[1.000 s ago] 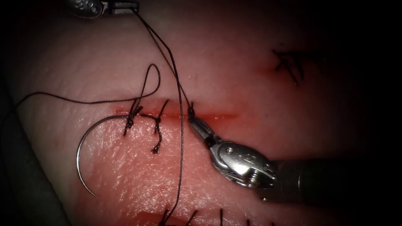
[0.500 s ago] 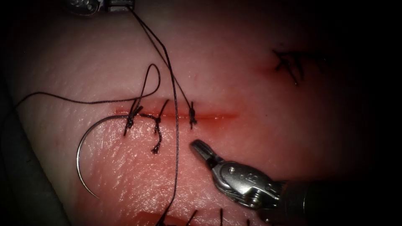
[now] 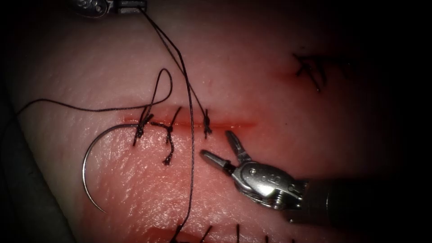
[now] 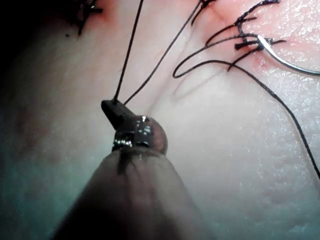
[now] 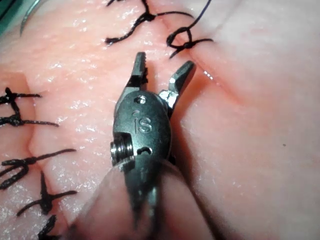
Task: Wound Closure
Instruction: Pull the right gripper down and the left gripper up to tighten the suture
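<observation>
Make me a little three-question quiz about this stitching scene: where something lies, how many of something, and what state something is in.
1. Where does the needle lie?
A. On the tissue, at the cut's left end
B. In the right end effector
C. Right of the cut

2. How many thread strands run up to the left end effector?
A. None
B. Two
C. Five

3. How are the right end effector's jaws?
A. Shut on the needle
B. Shut on thread
C. Open, holding nothing

Answers: 1 A, it rests free there, curved. 2 B, two lines meet at its shut jaws. 3 C, its jaws stand spread just below the cut.
</observation>
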